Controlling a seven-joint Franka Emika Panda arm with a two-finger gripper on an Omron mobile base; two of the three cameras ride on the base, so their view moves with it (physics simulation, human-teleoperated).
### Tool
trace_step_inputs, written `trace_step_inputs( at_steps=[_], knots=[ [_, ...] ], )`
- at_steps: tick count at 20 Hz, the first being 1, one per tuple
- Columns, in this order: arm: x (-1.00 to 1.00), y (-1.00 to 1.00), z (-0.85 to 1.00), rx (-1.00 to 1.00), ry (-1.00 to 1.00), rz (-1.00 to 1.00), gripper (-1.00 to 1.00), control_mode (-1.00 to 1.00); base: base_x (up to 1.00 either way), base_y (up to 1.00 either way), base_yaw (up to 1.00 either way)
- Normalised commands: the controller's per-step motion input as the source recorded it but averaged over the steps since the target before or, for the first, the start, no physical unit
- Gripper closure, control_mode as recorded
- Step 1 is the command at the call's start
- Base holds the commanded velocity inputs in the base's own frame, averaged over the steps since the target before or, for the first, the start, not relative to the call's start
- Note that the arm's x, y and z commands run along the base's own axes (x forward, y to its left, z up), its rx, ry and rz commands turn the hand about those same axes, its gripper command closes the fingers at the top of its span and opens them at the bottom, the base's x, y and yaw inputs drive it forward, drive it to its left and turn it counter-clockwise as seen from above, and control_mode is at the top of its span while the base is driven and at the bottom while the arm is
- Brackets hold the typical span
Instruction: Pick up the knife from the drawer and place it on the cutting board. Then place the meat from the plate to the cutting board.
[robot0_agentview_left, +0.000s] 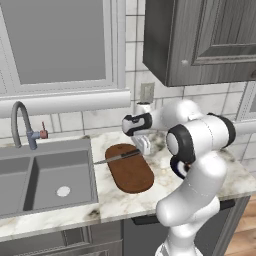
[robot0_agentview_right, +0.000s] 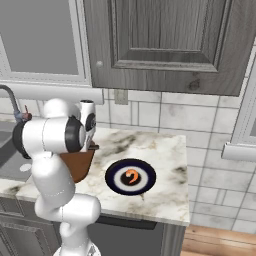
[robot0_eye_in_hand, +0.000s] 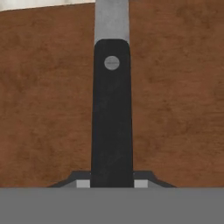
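Observation:
My gripper (robot0_agentview_left: 142, 148) is shut on the black handle of the knife (robot0_agentview_left: 116, 158), low over the far end of the cutting board (robot0_agentview_left: 131, 174). The silver blade points left, past the board's edge toward the sink. In the hand view the knife (robot0_eye_in_hand: 111, 109) runs straight up from the gripper (robot0_eye_in_hand: 111, 183), with a fingertip (robot0_eye_in_hand: 83, 183) on either side and the brown cutting board (robot0_eye_in_hand: 43, 96) close behind. I cannot tell whether the knife touches the board. The plate (robot0_agentview_right: 113, 178) sits to the right of the board on the counter, with the meat (robot0_agentview_right: 131, 176) at its centre. The drawer is hidden.
A grey sink (robot0_agentview_left: 45, 180) with a faucet (robot0_agentview_left: 20, 122) lies left of the board. A dark wall cabinet (robot0_agentview_right: 165, 40) hangs above the counter. The marble counter (robot0_agentview_right: 165, 150) ends a little right of the plate. My own arm blocks part of the board in the right base view.

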Motion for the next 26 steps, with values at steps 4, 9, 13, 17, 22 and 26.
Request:
trace_step_inputs(
  at_steps=[4,9,13,17,22,26],
  knots=[
    [0.20,0.02,-0.18,0.00,0.00,0.00,1.00,-1.00,0.00,0.00,0.00],
    [0.20,0.08,-0.26,-0.01,0.01,0.00,1.00,-1.00,0.00,0.00,0.00],
    [0.15,0.09,-0.31,-0.01,0.00,0.00,-1.00,-1.00,0.00,0.00,0.00],
    [0.01,0.02,-0.09,0.00,0.00,-0.02,-1.00,-1.00,0.00,0.00,0.00],
    [-0.21,0.00,0.10,0.00,-0.05,0.00,-1.00,-1.00,0.00,0.00,0.00],
    [-0.43,0.00,0.43,0.00,-0.15,-0.01,-1.00,-1.00,0.00,0.00,0.00]
  ],
)
